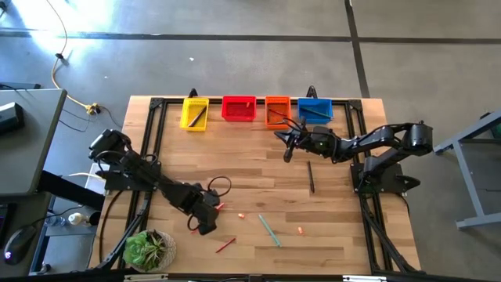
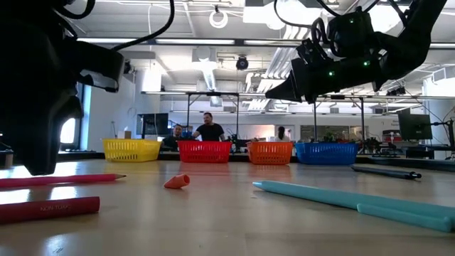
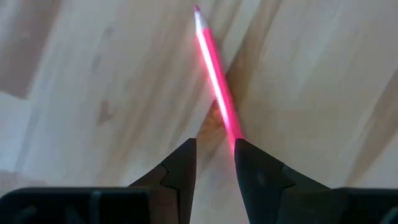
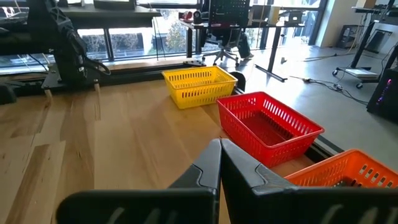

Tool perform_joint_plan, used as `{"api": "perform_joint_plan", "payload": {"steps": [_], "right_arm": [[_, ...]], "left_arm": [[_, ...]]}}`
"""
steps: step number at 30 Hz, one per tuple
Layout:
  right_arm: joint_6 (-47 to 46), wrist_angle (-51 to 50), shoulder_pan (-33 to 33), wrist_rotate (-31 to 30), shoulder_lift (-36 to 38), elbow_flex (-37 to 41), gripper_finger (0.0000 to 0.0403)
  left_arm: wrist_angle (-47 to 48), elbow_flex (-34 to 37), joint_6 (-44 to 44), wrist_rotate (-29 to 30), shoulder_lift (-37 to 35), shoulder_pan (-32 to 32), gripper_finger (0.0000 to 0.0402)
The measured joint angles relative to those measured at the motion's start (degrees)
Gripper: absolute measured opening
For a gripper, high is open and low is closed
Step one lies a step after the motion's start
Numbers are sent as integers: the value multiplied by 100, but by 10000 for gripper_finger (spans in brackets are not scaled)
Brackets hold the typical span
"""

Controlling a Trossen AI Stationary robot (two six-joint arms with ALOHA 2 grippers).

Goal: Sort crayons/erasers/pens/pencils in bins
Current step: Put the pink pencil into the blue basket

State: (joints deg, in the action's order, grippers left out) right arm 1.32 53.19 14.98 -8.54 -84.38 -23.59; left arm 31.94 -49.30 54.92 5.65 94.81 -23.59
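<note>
— Why is the left pincer (image 3: 214,158) being kept a little apart, low over the table (image 1: 258,168)?
— A pink pencil (image 3: 214,71) is being lined up between the tips. The right pincer (image 4: 221,155) is being kept shut, empty, near the bins (image 1: 239,109).

1. The four bins are showing yellow (image 1: 194,112), red (image 1: 239,108), orange (image 1: 277,110) and blue (image 1: 315,108), all with a lattice pattern.
2. The table (image 1: 258,172) is showing pale wood grain in lengthwise planks.
3. A bright pink pencil (image 3: 216,74) is glowing against it.
4. A teal pen (image 2: 355,203) is lying near a pale orange eraser (image 2: 177,181).
5. A plant (image 1: 149,249) is showing green.
</note>
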Motion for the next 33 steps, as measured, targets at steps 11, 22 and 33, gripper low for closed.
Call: {"api": "perform_joint_plan", "payload": {"steps": [11,22,33], "right_arm": [[294,442,4,-4,0,0,0],[512,848,4,46,0,-2,0],[423,837,2,51,0,-2,0]], "left_arm": [[-302,-24,598,10,267,-50,98],[729,-378,383,118,289,116,88],[694,-842,91,-46,288,192,88]]}}
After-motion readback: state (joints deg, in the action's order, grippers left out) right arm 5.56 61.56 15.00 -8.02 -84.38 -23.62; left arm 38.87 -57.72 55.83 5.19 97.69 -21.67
